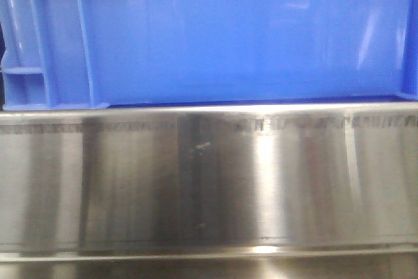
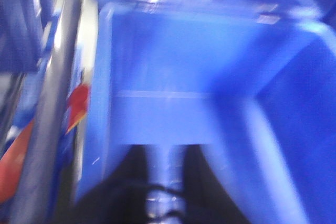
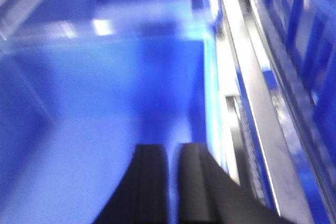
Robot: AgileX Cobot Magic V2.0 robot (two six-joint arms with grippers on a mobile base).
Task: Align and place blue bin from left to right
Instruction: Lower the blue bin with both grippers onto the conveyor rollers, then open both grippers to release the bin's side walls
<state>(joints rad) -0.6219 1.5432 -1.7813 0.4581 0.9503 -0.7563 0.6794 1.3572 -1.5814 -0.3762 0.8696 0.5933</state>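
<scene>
The blue bin point(image 1: 248, 31) fills the top of the front view, its light-blue wall with raised ribs at the left resting along a steel edge. Both wrist views are blurred and look into the bin's interior point(image 2: 173, 61) point(image 3: 105, 77). My left gripper point(image 2: 165, 148) has its two dark fingers closed round a pale blue strip of the bin. My right gripper point(image 3: 174, 146) sits low beside the bin's right wall, its fingers nearly together with a thin blue sliver between them.
A brushed steel panel point(image 1: 209, 181) runs below the bin across the front view. A steel rail point(image 2: 58, 77) and a red-orange object point(image 2: 79, 103) lie left of the bin. Steel rails point(image 3: 262, 129) and other blue crates point(image 3: 304, 35) stand to its right.
</scene>
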